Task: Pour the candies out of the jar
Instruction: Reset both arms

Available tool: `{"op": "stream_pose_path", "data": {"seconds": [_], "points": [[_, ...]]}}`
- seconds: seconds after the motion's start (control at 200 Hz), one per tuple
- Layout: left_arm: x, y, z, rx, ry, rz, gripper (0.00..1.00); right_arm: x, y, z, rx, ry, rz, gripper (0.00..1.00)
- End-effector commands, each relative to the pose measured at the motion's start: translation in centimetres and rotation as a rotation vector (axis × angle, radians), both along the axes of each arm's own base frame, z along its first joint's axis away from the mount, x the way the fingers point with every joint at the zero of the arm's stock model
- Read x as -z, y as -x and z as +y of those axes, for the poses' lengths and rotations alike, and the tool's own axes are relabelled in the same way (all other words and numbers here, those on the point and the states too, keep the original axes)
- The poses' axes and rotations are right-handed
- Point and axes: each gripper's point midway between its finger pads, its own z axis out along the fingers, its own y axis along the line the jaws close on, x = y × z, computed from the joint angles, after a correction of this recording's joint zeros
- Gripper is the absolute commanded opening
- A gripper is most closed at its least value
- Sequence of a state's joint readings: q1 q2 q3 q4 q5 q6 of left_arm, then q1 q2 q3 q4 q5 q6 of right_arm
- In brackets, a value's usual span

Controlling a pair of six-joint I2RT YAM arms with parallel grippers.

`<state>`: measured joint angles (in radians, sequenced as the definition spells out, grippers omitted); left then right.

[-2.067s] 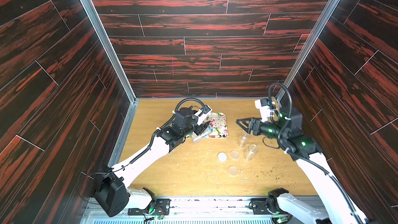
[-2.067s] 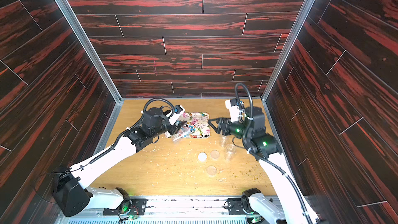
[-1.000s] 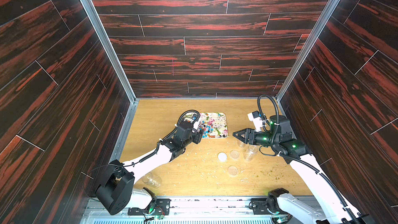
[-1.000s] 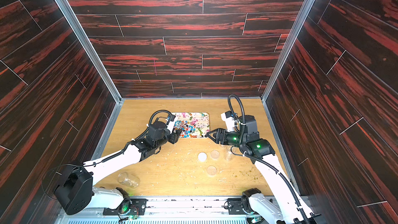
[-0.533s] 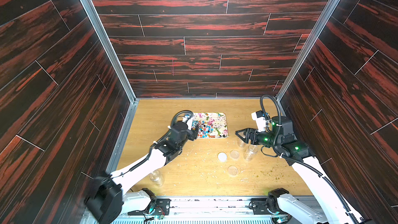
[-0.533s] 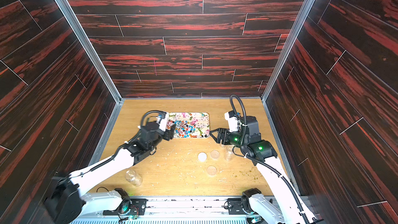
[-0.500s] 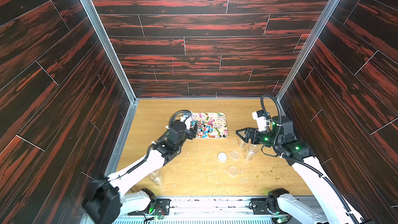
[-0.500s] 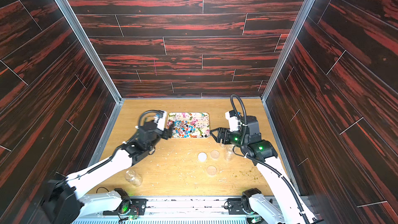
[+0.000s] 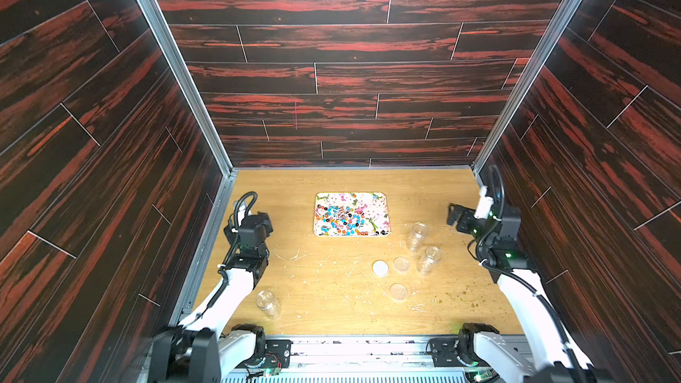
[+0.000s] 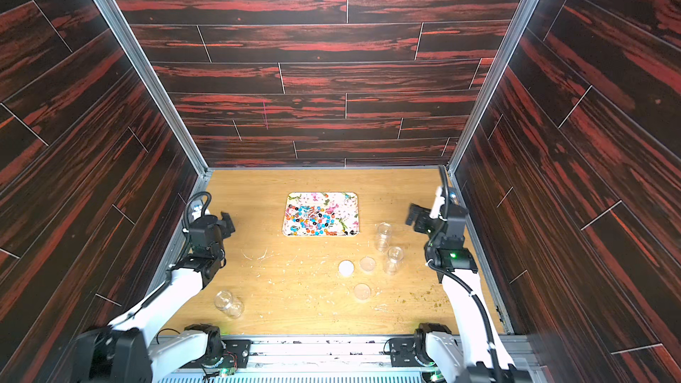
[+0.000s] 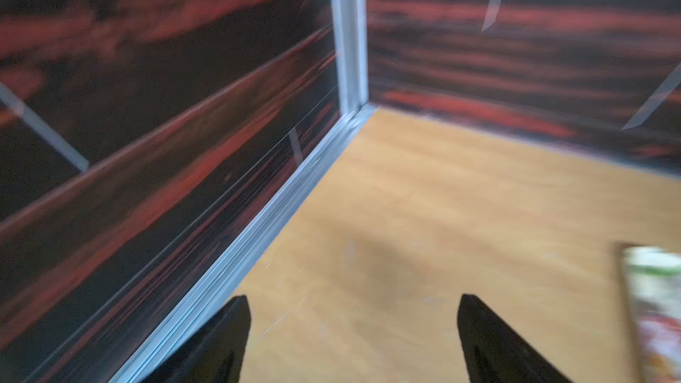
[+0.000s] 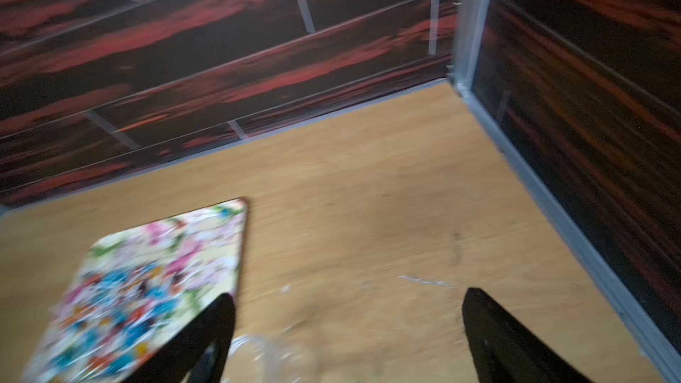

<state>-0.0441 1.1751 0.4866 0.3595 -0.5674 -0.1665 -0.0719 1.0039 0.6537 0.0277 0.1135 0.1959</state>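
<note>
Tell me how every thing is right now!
Flowery rectangular tray, flat on the wooden table.
Small round colourful candies, spread across the tray.
Three clear plastic jars, upright, lidless, seemingly empty.
Three round lids, off, lying flat.
Left gripper, open, empty.
Right gripper, open, empty.

Lab robot cell, dark red wood-print wall panels, aluminium corner posts, wooden tabletop, white robot arms
</note>
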Motion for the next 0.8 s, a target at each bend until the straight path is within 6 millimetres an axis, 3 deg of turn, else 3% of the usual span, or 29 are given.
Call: {"op": "stream_pose_path", "data": {"seconds": [0.0,0.08,0.22,0.371,0.556,0.792], "points": [[1.2,0.0,2.0,-0.099,0.000,-0.053,0.93,0.6,-1.7,-2.2,0.052,0.120,-0.128,0.99],[3.5,0.2,2.4,-0.122,0.018,-0.016,0.94,4.0,-1.9,-2.7,0.059,0.130,-0.102,0.99],[3.2,-0.7,2.1,-0.092,0.043,-0.074,0.96,8.4,-1.6,-2.6,0.066,0.097,-0.113,0.99],[4.2,-1.3,1.9,-0.058,0.059,-0.128,1.00,7.4,-2.2,-2.4,0.058,0.089,-0.217,0.99],[5.7,-4.0,-0.2,0.095,0.059,-0.024,1.00,9.3,-3.2,-0.9,-0.031,0.090,-0.231,0.99],[6.2,-3.8,-0.7,0.131,0.059,-0.062,1.00,9.5,-3.4,-0.3,-0.065,0.092,-0.220,0.99]]}}
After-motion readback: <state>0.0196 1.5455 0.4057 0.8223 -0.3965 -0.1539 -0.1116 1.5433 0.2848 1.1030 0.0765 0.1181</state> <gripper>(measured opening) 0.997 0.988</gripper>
